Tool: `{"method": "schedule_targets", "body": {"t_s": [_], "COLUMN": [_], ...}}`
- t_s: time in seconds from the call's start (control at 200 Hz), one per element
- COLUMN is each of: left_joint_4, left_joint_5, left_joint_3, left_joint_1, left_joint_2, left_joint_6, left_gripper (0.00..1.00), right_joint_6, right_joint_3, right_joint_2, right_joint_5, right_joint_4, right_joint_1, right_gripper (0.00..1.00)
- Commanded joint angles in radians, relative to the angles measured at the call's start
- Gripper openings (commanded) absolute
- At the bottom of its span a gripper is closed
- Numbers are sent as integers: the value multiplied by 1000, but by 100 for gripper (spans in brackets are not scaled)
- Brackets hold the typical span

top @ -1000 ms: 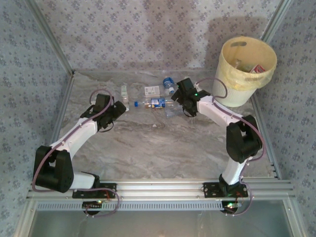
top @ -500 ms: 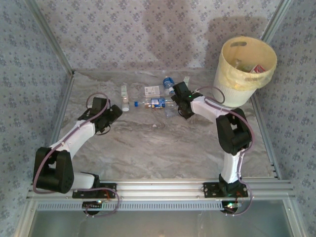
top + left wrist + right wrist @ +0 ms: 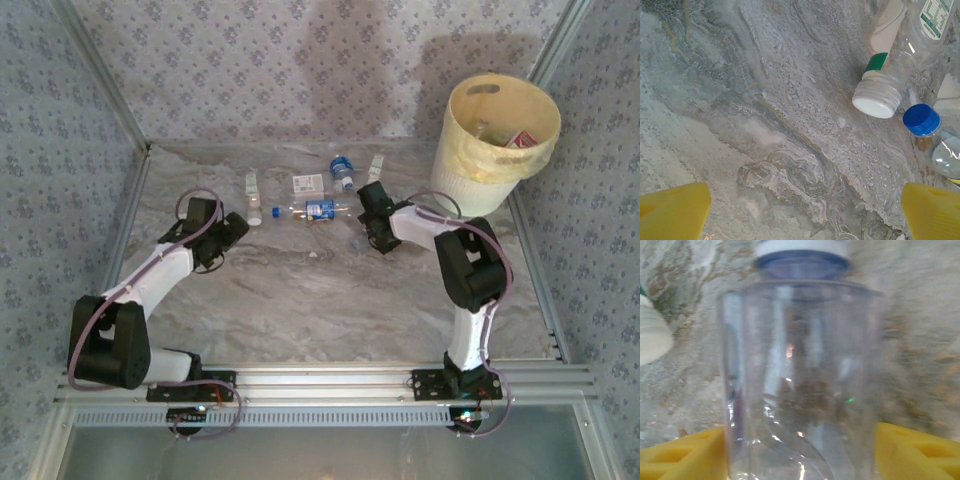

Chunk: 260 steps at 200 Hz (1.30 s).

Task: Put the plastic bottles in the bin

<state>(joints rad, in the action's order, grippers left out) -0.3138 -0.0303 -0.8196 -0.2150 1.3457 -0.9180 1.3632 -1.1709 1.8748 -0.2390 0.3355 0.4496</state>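
- Cream-yellow plastic, the bin [image 3: 480, 190] stands at the upper right of the top view, a thin liner folded over its rim. Inside we see a red-and-white pack [image 3: 521, 139] and something pale we cannot identify.
- The plastic bottles [image 3: 305, 209] lie in a loose row at upper centre of the grey marbled worktop [image 3: 300, 300], apart from the bin.
- The right gripper [image 3: 362, 240] is at the right end of that row. In its wrist view a clear bottle [image 3: 800, 365] with a white cap fills the space between the yellow fingers [image 3: 685, 455], which sit at its sides. We cannot tell whether they pinch it.
- The left gripper [image 3: 802, 215] is spread wide over bare worktop. A white-capped bottle [image 3: 880, 95] and a blue-capped bottle [image 3: 922, 120] lie at upper right, the latter cut off by the frame edge.
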Motion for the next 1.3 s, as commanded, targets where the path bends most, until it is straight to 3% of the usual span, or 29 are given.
{"method": "schedule_targets", "body": {"t_s": [0.0, 0.28, 0.47, 0.635, 0.954, 1.294], "left_joint_4": [4, 10, 21, 22, 22, 21], "left_joint_5": [7, 33, 46, 53, 58, 62], "left_joint_3": [6, 3, -3, -3, -9, -13], "left_joint_1": [8, 8, 8, 8, 8, 7], "left_joint_2": [13, 21, 19, 18, 18, 19], "left_joint_6": [4, 3, 1, 0, -5, -13], "left_gripper": [98, 98, 98, 98, 98, 98], "right_joint_6": [-91, -304, -545, -644, -849, -1024], "right_joint_3": [109, 306, 337, 398, 398, 228], "right_joint_2": [-78, -246, -329, -426, -621, -744], "right_joint_5": [-24, -6, 76, 118, 188, 209], "right_joint_4": [-25, -181, -228, -351, -500, -518], "right_joint_1": [-21, -55, -61, -64, -76, -177], "right_gripper": [70, 54, 52, 37, 35, 35]}}
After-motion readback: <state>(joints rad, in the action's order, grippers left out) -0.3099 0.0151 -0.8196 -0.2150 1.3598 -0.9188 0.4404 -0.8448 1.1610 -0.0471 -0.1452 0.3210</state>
